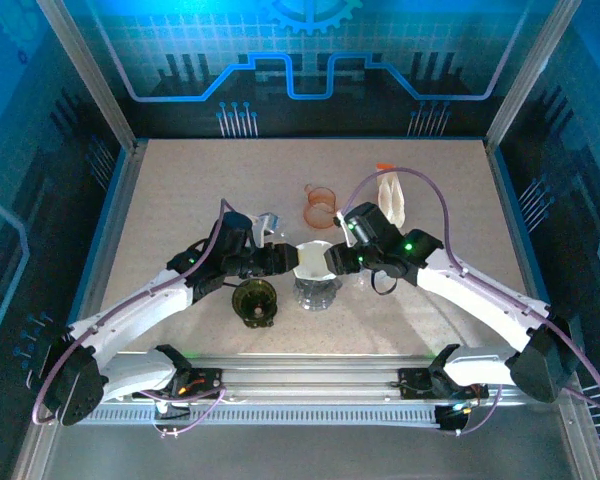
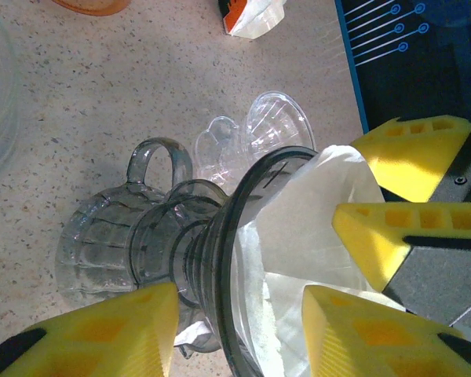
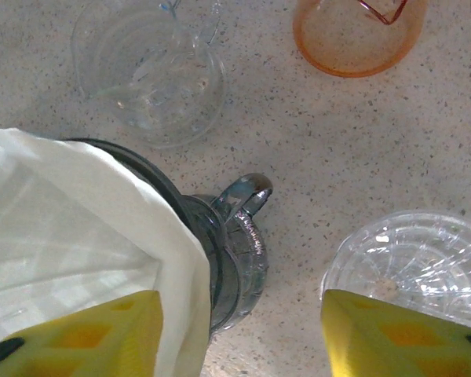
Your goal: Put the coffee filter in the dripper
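A smoky clear dripper (image 1: 315, 283) with a handle (image 3: 247, 196) stands mid-table between both arms. The white coffee filter (image 1: 313, 258) sits in its cone, one edge folded over the rim (image 3: 180, 259). My left gripper (image 2: 239, 314) is open and straddles the dripper's wall (image 2: 228, 259): one yellow finger outside, the other inside over the filter (image 2: 314, 228), with gaps on both sides. My right gripper (image 3: 243, 334) is open too, with one finger over the filter (image 3: 71, 236) and the other out above the bare table.
An orange dripper (image 1: 320, 205) and a pack of filters (image 1: 392, 195) lie behind. A clear dripper (image 3: 149, 75) is close by at the back, and a dark green one (image 1: 253, 300) is at the front left. A clear ribbed piece (image 3: 416, 259) lies beside my right finger.
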Motion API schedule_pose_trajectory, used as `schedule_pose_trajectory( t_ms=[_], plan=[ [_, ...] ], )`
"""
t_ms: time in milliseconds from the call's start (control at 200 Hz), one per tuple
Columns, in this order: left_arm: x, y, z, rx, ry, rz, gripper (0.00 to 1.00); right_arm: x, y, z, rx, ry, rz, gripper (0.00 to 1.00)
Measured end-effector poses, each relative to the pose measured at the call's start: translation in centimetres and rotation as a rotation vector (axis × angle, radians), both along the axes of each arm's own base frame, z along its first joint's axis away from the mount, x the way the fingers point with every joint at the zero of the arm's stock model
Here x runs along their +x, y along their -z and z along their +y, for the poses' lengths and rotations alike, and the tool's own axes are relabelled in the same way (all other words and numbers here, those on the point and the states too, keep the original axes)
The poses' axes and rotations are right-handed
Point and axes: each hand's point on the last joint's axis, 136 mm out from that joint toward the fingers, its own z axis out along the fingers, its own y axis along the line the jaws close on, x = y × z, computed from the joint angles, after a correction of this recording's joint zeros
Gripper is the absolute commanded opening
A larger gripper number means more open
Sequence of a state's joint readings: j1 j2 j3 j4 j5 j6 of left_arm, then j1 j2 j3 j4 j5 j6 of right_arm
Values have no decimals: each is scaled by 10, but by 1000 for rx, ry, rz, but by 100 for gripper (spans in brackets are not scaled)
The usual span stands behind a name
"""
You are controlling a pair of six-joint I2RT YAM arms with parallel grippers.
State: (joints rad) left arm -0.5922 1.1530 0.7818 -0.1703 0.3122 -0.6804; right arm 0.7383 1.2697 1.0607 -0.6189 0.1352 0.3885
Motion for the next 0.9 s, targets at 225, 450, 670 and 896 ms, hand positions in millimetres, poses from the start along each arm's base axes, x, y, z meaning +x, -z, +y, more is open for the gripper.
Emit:
schedule_pose_trajectory(
  t_ms=[225, 450, 670, 896],
  plan=[
    [0, 0, 0, 0, 1, 1, 46, 11, -26, 8, 8, -17, -53, 67],
    [-1, 1, 0, 4, 1, 5, 45, 14, -24, 18, -27, -50, -42, 66],
    [-6, -7, 5, 2, -5, -8, 43, 9, -26, 15, -44, -50, -49, 62],
    [-9, -6, 7, 9, -4, 0, 40, -2, -39, 6, -14, -40, -79, 48]
  ],
)
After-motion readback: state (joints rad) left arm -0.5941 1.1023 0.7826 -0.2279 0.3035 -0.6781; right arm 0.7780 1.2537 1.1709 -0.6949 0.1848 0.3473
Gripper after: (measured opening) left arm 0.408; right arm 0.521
